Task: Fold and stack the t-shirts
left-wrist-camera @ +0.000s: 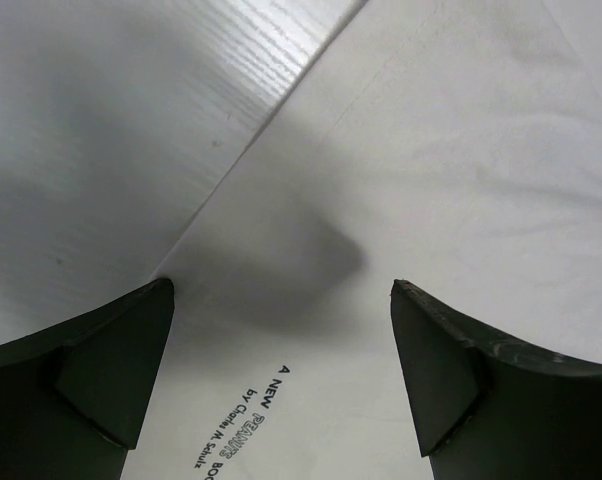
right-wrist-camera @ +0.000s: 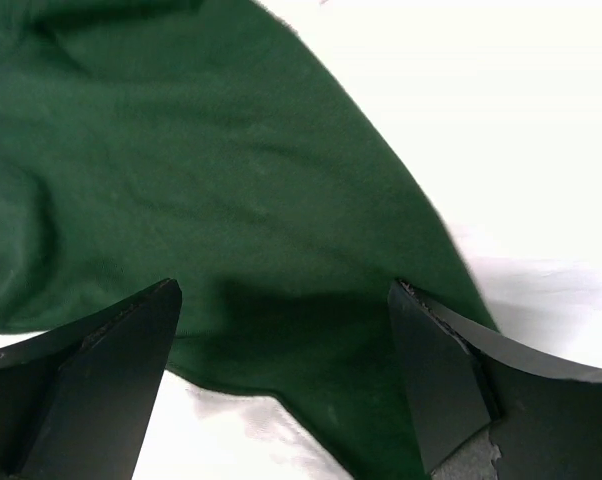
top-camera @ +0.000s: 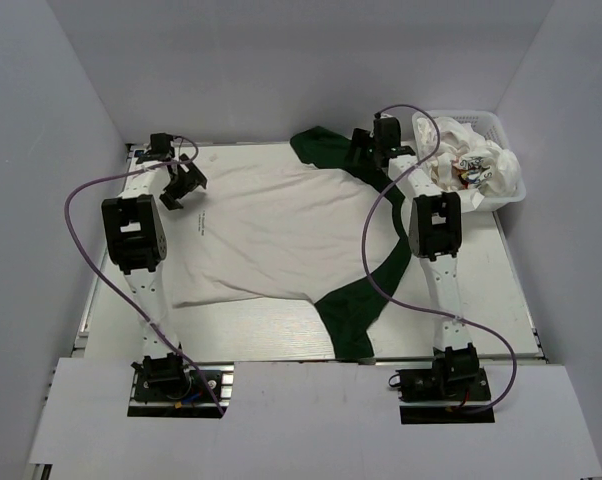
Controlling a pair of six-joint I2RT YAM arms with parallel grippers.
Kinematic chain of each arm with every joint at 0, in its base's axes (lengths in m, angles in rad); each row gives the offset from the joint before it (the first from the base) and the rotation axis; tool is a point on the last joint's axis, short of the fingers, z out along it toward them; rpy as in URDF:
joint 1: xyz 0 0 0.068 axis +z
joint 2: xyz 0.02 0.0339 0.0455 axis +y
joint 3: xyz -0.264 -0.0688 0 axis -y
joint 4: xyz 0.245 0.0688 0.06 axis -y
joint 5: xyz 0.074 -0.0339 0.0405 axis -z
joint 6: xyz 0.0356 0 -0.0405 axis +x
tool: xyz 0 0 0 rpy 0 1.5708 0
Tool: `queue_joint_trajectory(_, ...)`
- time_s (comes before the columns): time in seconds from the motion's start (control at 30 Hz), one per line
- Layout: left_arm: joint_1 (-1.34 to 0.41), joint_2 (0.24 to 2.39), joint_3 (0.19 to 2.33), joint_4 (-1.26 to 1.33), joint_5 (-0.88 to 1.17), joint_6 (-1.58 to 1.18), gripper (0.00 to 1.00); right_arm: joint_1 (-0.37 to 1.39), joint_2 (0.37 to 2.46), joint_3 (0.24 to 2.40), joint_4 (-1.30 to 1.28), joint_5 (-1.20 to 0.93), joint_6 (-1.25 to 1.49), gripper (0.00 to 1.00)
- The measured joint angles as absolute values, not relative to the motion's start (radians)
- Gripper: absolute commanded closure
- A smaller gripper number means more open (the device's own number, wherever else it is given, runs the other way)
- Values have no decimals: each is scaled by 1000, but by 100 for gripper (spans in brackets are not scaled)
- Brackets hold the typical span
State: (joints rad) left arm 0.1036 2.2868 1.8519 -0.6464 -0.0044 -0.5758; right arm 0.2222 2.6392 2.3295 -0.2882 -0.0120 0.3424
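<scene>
Green-sleeved t-shirt (top-camera: 281,225) spread flat on counter (top-camera: 491,290), no fold made yet. Remaining t-shirts (top-camera: 471,165) seen bunched in basket (top-camera: 511,192) at far right corner; nothing stacked. Task judged barely begun. Left tool (top-camera: 184,186) held wide open, empty, over shirt's left edge. Right tool (top-camera: 366,145) likewise spread, empty, above far sleeve (top-camera: 316,148). Bare counter strip found at right; near sleeve (top-camera: 356,315) run close to front edge.

black print (left-wrist-camera: 243,420) on white t-shirt (left-wrist-camera: 461,150), "a new peanuts boo", "by charles m. schulz", cut off below
</scene>
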Motion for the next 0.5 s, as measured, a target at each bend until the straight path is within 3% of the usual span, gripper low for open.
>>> queue_joint_trajectory(0.3,118,2312,1899,-628,104,-518,0,179,2643,2331,-251,-74,334,10)
queue_joint_trajectory(0.5,118,2204,1785,-674,85,-515,0,264,2430,2086,-230,-1,125,10)
